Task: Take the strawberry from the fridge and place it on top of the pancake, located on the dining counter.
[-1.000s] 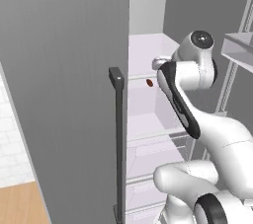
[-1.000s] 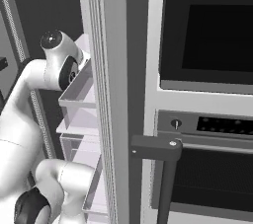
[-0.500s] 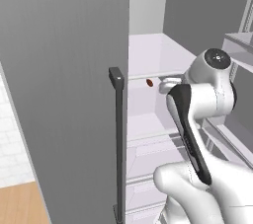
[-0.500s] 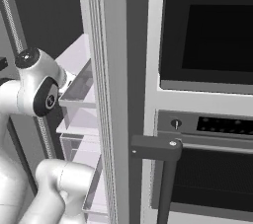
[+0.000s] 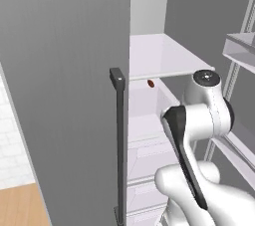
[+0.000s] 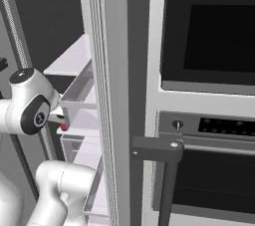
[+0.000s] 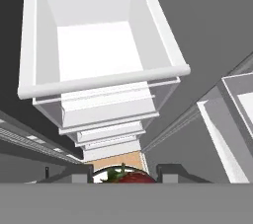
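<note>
My two-finger gripper (image 7: 123, 177) clamped on the tiny bright red strawberry (image 7: 129, 176), its green leaves toward 10 o'clock in my hand view, long axis unclear, tall matte grey fridge (image 5: 64, 95) open, white shelf (image 5: 162, 58), clear drawer (image 7: 99, 45) ahead.

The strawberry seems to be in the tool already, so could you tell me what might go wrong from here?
1. The strawberry sits between the tool fingers at the frame's very edge, so the grip is hard to judge; it could slip and drop.
2. The arm works between the fridge door and a door bin, so swinging out could knock either.
</note>
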Robot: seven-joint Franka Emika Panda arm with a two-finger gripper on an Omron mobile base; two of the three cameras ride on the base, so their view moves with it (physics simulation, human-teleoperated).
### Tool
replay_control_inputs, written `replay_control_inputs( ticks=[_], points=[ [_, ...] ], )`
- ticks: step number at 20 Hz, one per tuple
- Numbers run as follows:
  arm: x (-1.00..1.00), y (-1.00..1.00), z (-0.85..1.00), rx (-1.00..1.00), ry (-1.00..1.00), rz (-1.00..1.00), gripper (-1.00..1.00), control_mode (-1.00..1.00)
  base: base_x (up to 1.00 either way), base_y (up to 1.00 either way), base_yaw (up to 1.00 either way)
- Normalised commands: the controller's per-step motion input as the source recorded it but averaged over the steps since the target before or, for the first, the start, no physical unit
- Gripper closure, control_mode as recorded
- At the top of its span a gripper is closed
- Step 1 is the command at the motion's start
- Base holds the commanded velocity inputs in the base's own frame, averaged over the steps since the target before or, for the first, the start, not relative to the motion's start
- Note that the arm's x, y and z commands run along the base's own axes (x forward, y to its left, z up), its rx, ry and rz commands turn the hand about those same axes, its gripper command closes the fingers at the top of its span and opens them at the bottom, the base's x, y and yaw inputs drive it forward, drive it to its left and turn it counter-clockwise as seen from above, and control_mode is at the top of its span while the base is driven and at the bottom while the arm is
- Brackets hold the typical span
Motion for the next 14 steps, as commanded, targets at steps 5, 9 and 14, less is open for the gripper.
replay_control_inputs(
  ticks=[5,9,14],
  points=[
    [-0.09,-0.02,-0.38,0.02,0.0,0.0,1.0,-1.0,0.0,0.0,0.0],
    [0.0,-0.12,-0.34,0.04,0.0,0.0,1.0,-1.0,0.0,0.0,0.0],
    [0.01,-0.12,-0.14,0.08,-0.01,-0.12,1.0,-1.0,0.0,0.0,0.0]
  ],
)
